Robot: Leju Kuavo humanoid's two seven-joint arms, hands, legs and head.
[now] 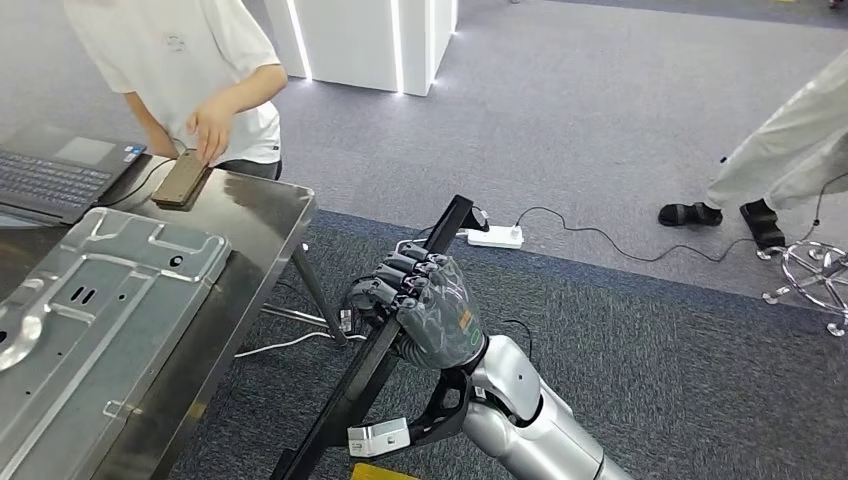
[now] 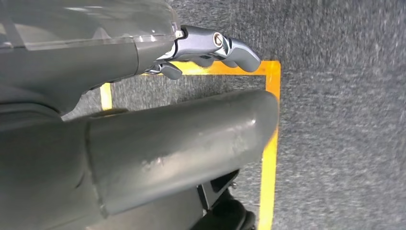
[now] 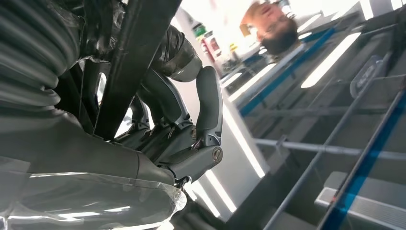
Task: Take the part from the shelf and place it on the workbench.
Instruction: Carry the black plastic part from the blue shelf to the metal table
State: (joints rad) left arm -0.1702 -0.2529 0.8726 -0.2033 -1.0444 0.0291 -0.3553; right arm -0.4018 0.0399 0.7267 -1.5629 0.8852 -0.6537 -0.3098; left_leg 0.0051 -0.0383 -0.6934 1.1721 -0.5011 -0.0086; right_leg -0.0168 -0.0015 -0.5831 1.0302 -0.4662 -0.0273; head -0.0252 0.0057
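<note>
Right hand (image 1: 425, 305) is wrapping fingers around the part (image 1: 385, 345), a long black bar: looks rigid, light, end-heavy; mid-length hold suits. Left hand (image 2: 210, 45) is hanging, open, holding nothing. Workbench (image 1: 250, 215) corner lies near.

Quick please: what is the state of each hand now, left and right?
Left hand: holds nothing, fingers only slightly bent, hanging over the floor.
Right hand: grips the long black part.
</note>
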